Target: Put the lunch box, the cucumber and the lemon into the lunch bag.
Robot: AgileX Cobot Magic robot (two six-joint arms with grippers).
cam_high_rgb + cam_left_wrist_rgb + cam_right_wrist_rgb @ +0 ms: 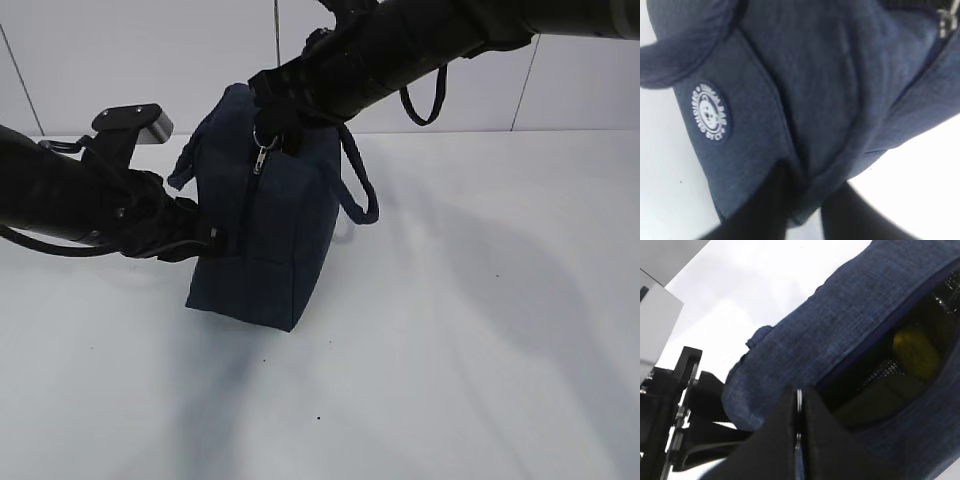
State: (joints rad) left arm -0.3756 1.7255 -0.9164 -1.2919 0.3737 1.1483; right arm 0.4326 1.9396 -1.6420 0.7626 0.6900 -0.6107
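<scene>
Light falls bright and even from above, and the white table (480, 330) is nearly washed out. My two arms throw soft grey shadows across it, and a darker patch sits beneath the lunch bag (262, 240). My left wrist view is blurred, with the round logo (710, 112) still readable and the table blown to pure white. My right wrist view is sharper on the fabric weave, while the lemon (915, 351) inside sits dim and soft.
</scene>
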